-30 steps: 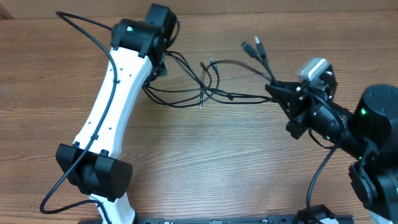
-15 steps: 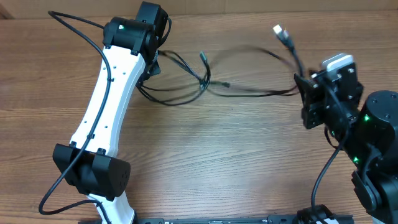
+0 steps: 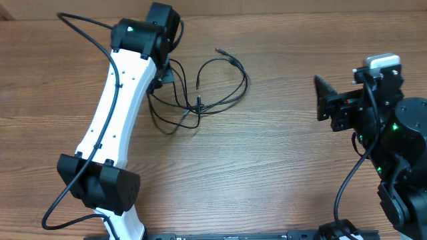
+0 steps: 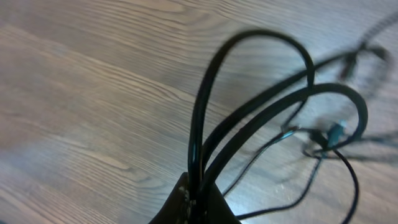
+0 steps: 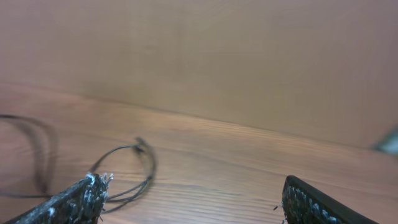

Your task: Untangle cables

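The thin black cables [image 3: 223, 83] hang in loose loops over the wooden table [image 3: 267, 160], just right of my left gripper [image 3: 164, 75]. That gripper is shut on a bundle of cable strands, which rise from its jaws as arched loops [image 4: 261, 38] in the left wrist view. A small plug end [image 3: 219, 51] points up-left at the far side of the loops. My right gripper [image 3: 325, 100] hovers well to the right, open and empty. In the right wrist view its fingertips [image 5: 84, 196] stand wide apart, and a cable loop [image 5: 140, 163] hangs far ahead on the left.
The white left arm [image 3: 117, 113] slants across the table's left half, with its own thicker black lead [image 3: 87, 27] arching behind it. A brown wall [image 5: 199, 56] rises behind the table's far edge. Bare wood separates the cable loops from the right gripper.
My right gripper opened and let go of the cables, then drew back to the right. The stretched cables sprang back left into slack loops beside the left gripper, which stayed shut.
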